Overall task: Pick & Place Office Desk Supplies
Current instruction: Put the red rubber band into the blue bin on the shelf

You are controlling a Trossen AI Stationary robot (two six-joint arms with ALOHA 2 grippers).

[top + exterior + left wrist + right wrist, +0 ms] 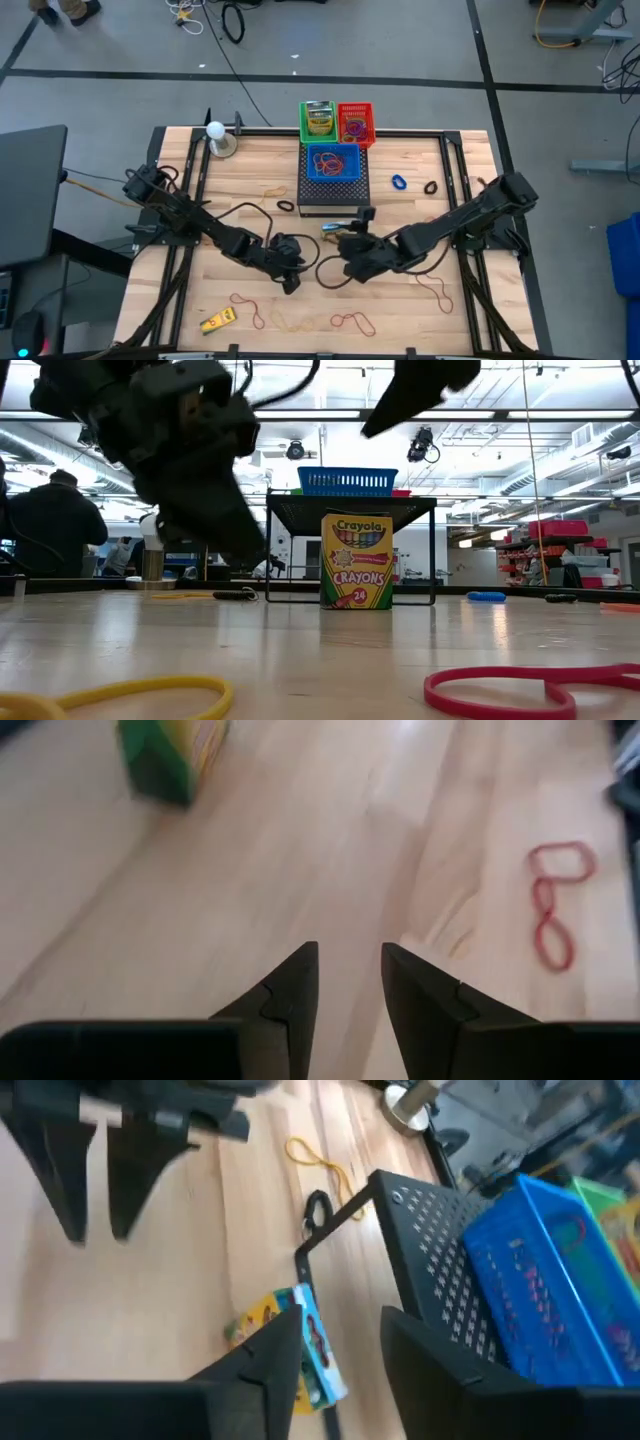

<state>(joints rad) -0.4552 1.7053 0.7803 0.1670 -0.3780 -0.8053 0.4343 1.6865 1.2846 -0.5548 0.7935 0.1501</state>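
Since both pincers hang spread and empty mid-worktop [420, 160], the right pincer [352, 250] could tip the crayon box [338, 227]. Low view: the box [356, 561] stands upright, and people are in the workshop behind. Left wrist: the left pincer [348, 982] is over bare wood near a red rubber band [553, 900].

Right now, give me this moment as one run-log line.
left hand: open, empty, above bare wood | right hand: open, empty, over green-and-yellow cardboard crayon box beside black perforated metal stand | blue plastic basket: atop stand
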